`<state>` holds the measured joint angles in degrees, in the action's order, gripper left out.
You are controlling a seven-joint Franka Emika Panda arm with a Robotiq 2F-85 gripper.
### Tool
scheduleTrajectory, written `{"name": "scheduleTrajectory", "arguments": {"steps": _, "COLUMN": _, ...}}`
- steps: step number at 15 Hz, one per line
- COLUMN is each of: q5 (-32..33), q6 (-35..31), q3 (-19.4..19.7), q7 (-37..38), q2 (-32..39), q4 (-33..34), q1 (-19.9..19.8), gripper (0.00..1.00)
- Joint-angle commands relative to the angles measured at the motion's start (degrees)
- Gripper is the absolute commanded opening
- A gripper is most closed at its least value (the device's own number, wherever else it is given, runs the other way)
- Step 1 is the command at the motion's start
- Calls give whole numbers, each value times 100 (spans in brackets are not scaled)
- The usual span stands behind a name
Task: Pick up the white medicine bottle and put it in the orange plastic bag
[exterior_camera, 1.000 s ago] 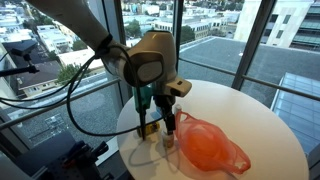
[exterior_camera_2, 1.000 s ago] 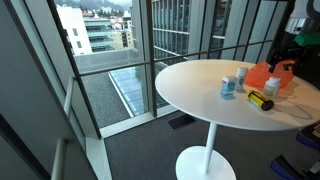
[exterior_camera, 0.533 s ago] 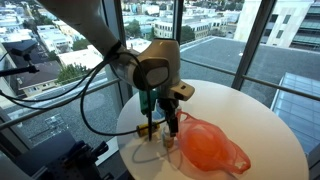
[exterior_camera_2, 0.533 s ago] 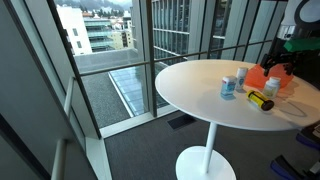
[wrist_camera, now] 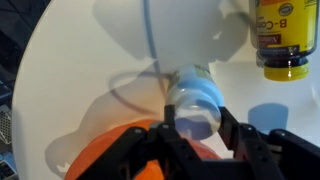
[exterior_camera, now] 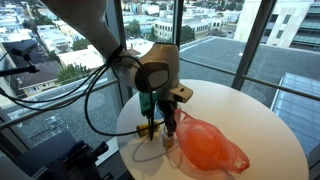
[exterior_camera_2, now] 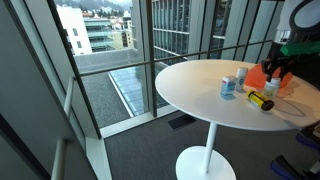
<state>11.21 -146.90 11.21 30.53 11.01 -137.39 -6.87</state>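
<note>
while the gripper [wrist_camera: 196, 128] stands low over the white medicine bottle [wrist_camera: 195, 98], its two fingers [wrist_camera: 243, 140] flank the bottle's sides in the wrist view. whether the pads actually press on it cannot be told from any view. the bottle stands upright on the white table [wrist_camera: 70, 70], just beside the orange plastic bag [wrist_camera: 115, 158]. a yellow-labelled bottle [wrist_camera: 280, 40] lies near it, clear of the jaws.

risks noted:
1. weak or off-centre hold. the bottle is round and looks smooth; if the fingers close high near the cap or to one side, it is likely to twist or slip out on the lift.
2. bag snag. one finger sits right at the bag's edge; closing there could pinch the film together with the bottle and drag the bag along.
3. bag mouth. in an exterior view the bag [exterior_camera: 205, 147] lies slumped on the table and no open mouth can be made out; a release over it could leave the bottle resting on top or rolling toward the table edge.
4. tipping. a sideways nudge before a firm hold would knock the bottle over.
</note>
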Motion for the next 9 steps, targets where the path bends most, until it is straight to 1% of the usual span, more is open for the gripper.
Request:
{"name": "scheduleTrajectory", "arguments": {"steps": 1, "q5": 12, "q6": 127, "q3": 94, "q7": 101, "q2": -129, "q4": 26, "q1": 165, "gripper": 19}}
{"name": "scheduleTrajectory", "arguments": {"steps": 5, "q5": 131, "q6": 374, "q3": 31, "q7": 107, "q2": -752, "q4": -198, "q1": 318, "gripper": 19}}
{"name": "scheduleTrajectory", "arguments": {"steps": 9, "q5": 172, "q6": 885, "q3": -140, "q7": 56, "q2": -1384, "q4": -327, "q1": 289, "gripper": 19}}
